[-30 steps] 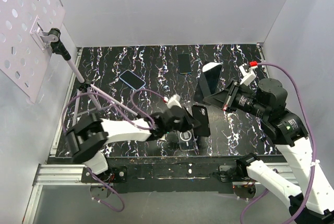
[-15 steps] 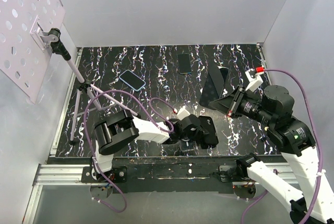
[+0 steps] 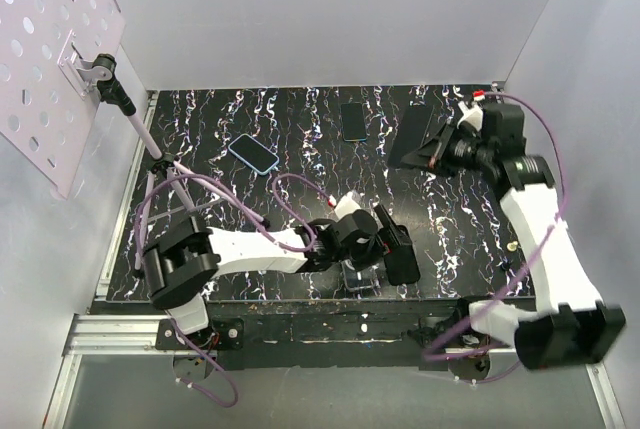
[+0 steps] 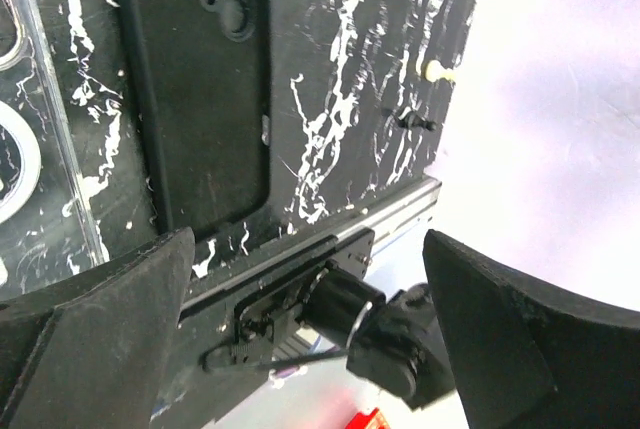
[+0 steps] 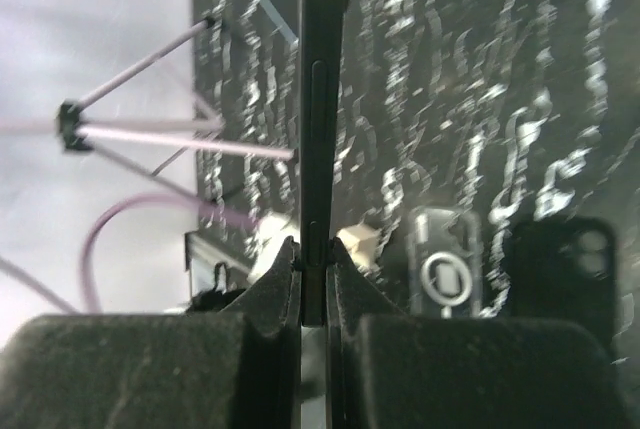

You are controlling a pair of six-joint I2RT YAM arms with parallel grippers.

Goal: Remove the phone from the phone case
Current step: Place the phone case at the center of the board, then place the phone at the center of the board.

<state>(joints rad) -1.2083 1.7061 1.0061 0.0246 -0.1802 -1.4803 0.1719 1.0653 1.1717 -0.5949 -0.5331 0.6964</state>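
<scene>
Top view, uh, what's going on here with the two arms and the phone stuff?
The right gripper is shut on the phone, holding it by its thin edge, up off the marbled table at the far right. The left gripper is open with nothing between its fingers, hovering by the black case, which lies flat near the front edge beside a clear case. So the phone looks already out of its case.

— What sort of place is this?
— A robotics lab cell: white walls box in a black marbled table.
— What else?
— A perforated panel, aluminium rails and purple cables.
</scene>
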